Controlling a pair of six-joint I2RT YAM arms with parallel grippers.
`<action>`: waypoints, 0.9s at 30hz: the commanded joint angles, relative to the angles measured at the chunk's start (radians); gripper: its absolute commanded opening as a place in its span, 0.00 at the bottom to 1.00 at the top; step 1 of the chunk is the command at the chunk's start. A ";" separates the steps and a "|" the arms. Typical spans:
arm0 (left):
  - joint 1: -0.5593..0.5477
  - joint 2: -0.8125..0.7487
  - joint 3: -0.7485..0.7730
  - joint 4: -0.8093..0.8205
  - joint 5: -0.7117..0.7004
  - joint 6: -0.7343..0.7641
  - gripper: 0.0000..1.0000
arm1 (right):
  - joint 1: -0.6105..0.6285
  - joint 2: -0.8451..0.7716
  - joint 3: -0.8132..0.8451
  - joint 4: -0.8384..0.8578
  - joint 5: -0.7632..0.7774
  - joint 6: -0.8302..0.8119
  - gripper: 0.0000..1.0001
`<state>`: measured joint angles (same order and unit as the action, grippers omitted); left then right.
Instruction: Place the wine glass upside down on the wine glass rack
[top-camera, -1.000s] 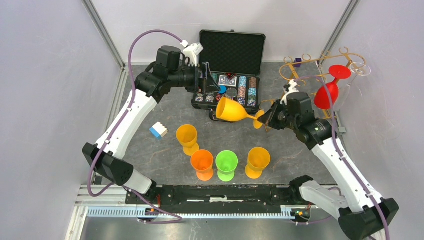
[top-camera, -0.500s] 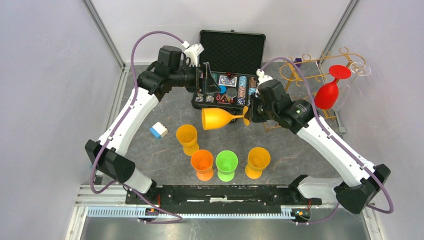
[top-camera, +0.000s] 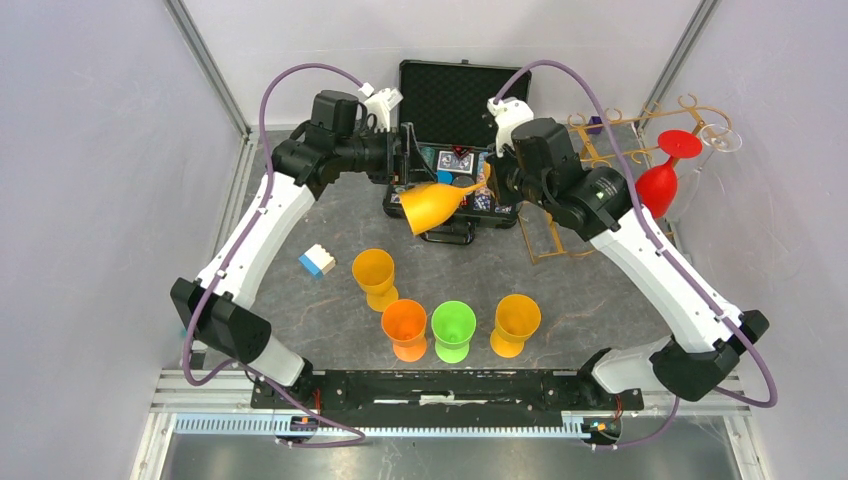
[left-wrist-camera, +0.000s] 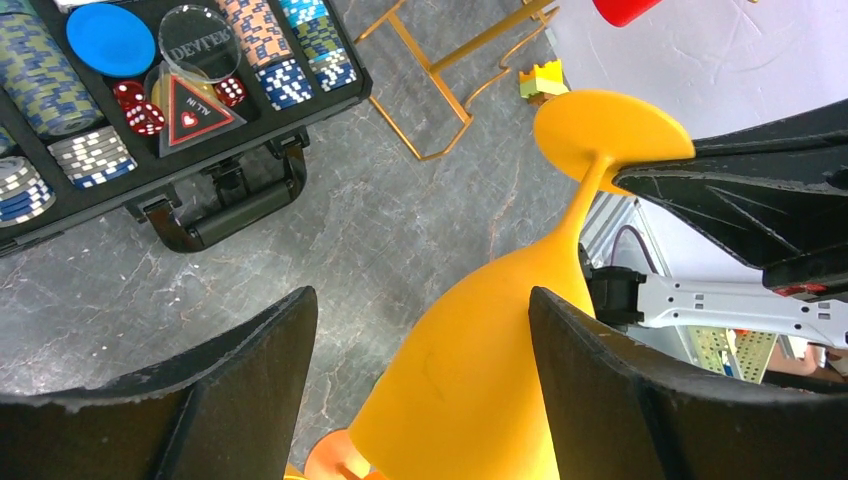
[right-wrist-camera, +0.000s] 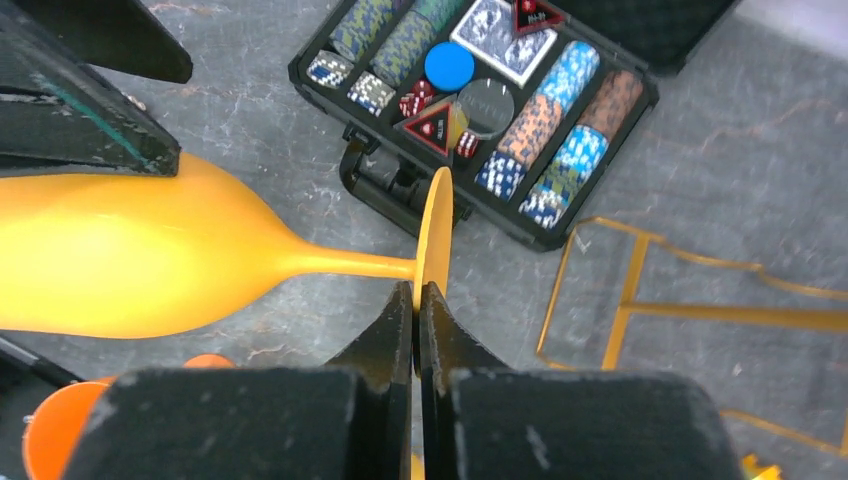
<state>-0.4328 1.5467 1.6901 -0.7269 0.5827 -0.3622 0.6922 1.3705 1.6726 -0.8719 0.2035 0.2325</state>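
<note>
grey marbled table (top-camera: 600, 300), pale walls. nearest, four cups (top-camera: 452, 330) and one blue-white block (top-camera: 318, 260). one yellow wine glass (top-camera: 432, 205) lies sideways in the air, well short of the rack. the right gripper (right-wrist-camera: 417, 310) pinches its foot and the left gripper (left-wrist-camera: 418, 320) stands wide beside its bowl. beyond, one chip case (top-camera: 465, 100) and one gold rack (top-camera: 600, 140), where a red glass (top-camera: 655, 185) and a clear glass (top-camera: 712, 145) hang.

The glass (left-wrist-camera: 480, 380) is running off the bottom edge of my left wrist view, rim unseen, and I am failing to tell whether my left jaws are touching its bowl. From above, my right arm (top-camera: 640, 250) is covering part of the rack (top-camera: 590, 135) and case (top-camera: 455, 95).
</note>
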 joint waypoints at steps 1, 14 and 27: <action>0.016 0.006 0.018 -0.008 0.027 -0.020 0.81 | 0.004 -0.030 -0.001 0.181 -0.025 -0.187 0.00; 0.050 0.006 0.012 -0.013 0.042 -0.022 0.80 | 0.004 -0.304 -0.425 0.708 0.031 -0.692 0.00; 0.078 0.025 -0.011 0.014 0.131 -0.078 0.80 | 0.136 -0.178 -0.398 0.568 0.197 -1.149 0.00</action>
<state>-0.3637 1.5597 1.6890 -0.7383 0.6384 -0.3859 0.7696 1.1820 1.2675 -0.3477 0.2775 -0.7513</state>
